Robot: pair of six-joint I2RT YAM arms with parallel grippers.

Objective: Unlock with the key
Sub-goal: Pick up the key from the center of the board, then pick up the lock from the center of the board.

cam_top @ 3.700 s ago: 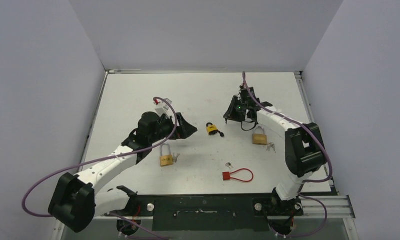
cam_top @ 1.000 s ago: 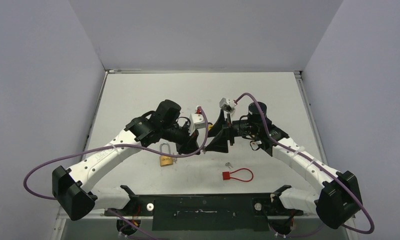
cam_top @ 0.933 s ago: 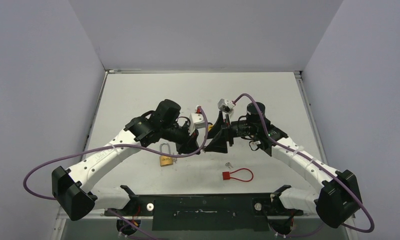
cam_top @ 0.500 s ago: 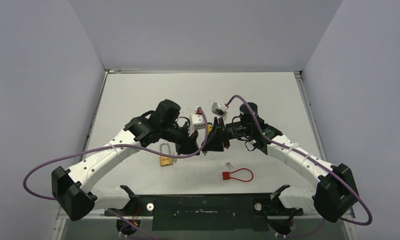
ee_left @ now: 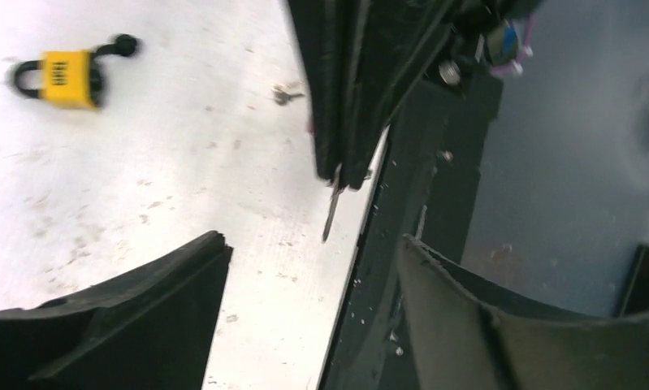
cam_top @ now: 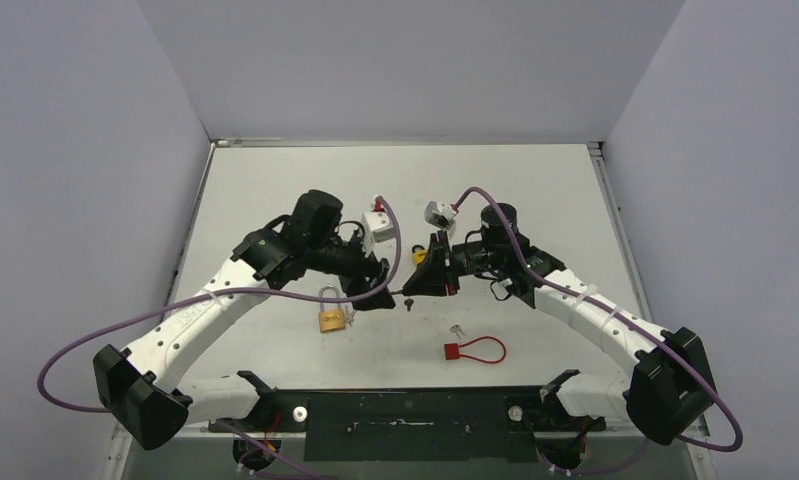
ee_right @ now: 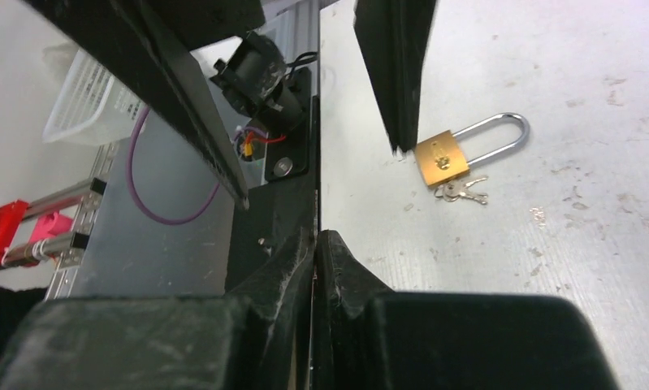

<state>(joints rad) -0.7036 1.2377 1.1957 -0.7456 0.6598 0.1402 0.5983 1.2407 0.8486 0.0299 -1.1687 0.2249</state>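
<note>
My right gripper (cam_top: 415, 288) is shut on a small key (cam_top: 407, 299), which is held at its fingertips well above the table. In the left wrist view the key's thin blade (ee_left: 330, 213) sticks out below the right gripper's pressed-together fingers (ee_left: 337, 122). My left gripper (cam_top: 374, 288) stands open a short way left of the key, empty, its two fingers (ee_left: 142, 309) wide apart. A yellow padlock (cam_top: 418, 256) lies on the table just behind the two grippers, also seen lying flat (ee_left: 65, 77). In the right wrist view my right gripper (ee_right: 315, 237) is closed tight, and the key is edge-on and hard to make out.
A brass padlock (cam_top: 332, 316) with a bunch of keys (ee_right: 460, 191) lies below the left gripper. A red cable lock (cam_top: 467, 350) and small loose keys (cam_top: 458, 329) lie toward the front. The table's front edge and black base rail (cam_top: 405, 412) are close by.
My right gripper has shut on the key. My left gripper, shut a second ago, has opened and drawn back to the left, leaving the key in the right one.
</note>
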